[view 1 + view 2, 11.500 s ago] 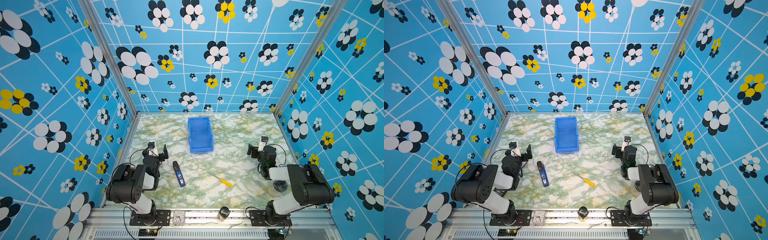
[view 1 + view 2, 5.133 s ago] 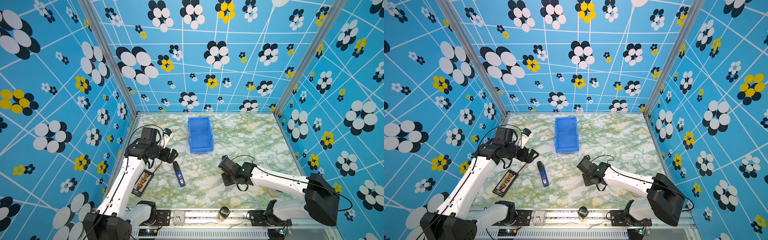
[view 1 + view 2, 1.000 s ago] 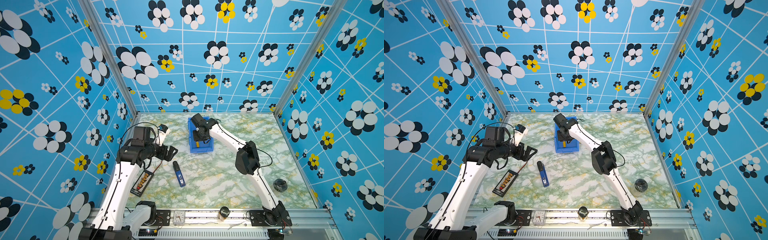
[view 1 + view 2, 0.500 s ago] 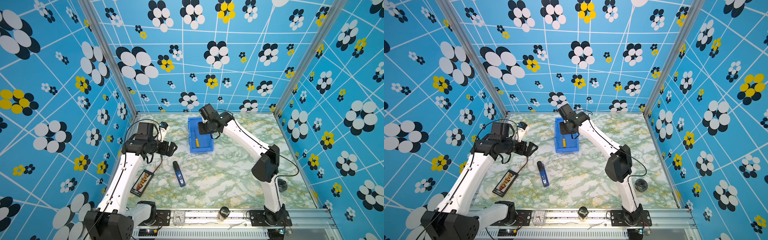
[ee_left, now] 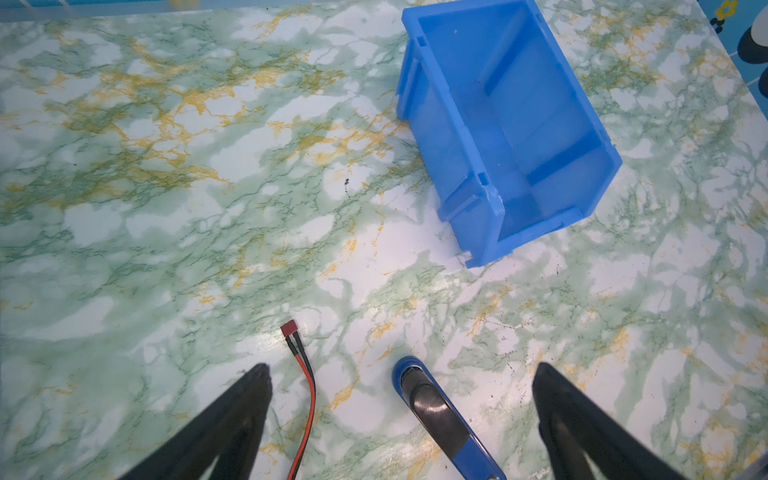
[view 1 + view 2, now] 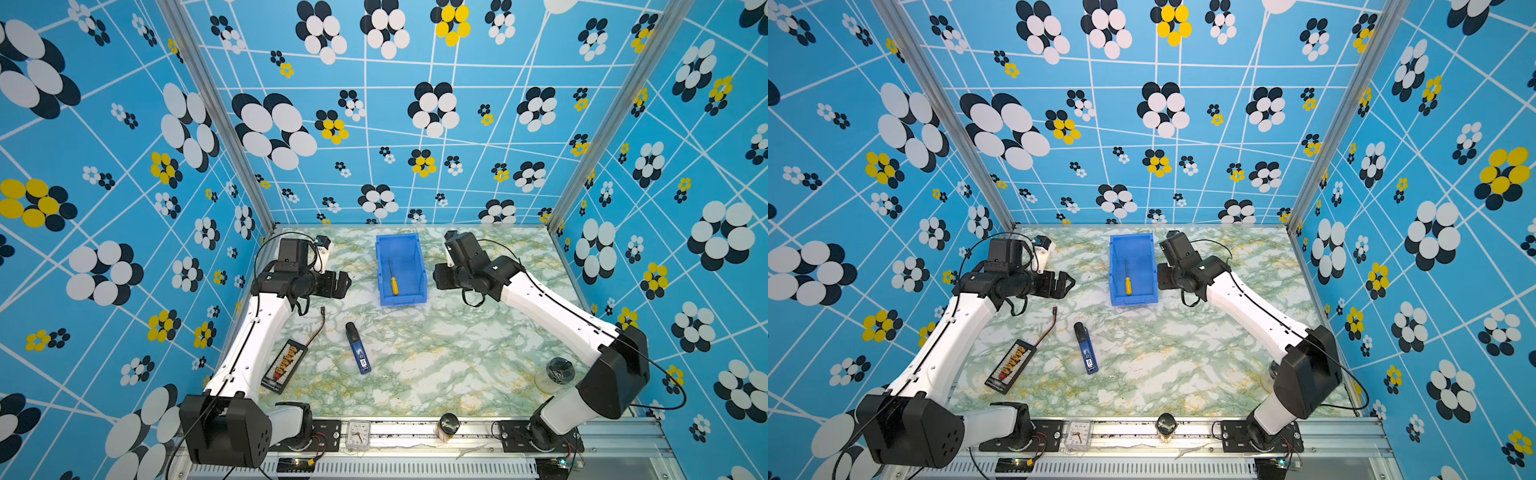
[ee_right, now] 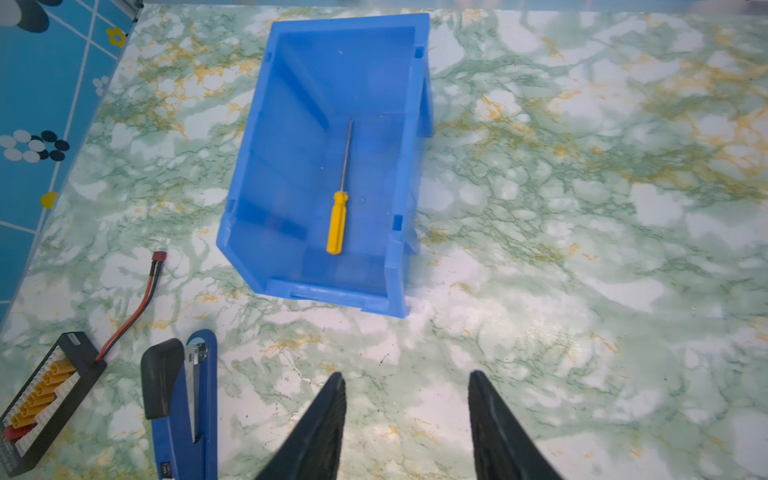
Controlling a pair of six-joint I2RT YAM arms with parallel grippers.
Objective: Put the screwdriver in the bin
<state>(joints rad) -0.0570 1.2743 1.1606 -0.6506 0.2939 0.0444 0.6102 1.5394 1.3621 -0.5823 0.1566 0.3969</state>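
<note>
One screwdriver (image 7: 337, 216) lying in one blue bin (image 7: 249, 166). One blue-and-black handheld device (image 6: 358, 349) and one black connector board (image 6: 284, 365) with a red-black lead. Two robot arms, each with one two-fingered gripper: left gripper (image 5: 401, 386), right gripper (image 7: 406, 399). At the near rail: one small clock (image 6: 358, 434), one dark-lidded round container; another stands on the table near the right arm.

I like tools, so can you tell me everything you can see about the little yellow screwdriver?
The screwdriver is small and slim, with a yellow-orange handle that looks like plastic and a long, thin silver shaft that looks like metal. It lies flat on the floor of the blue bin, its handle toward the bin's low front lip and its tip pointing toward the back wall. It runs roughly along the bin's length. Only the bin's floor touches it; neither claw is on it. Both top views show it there too.
</note>
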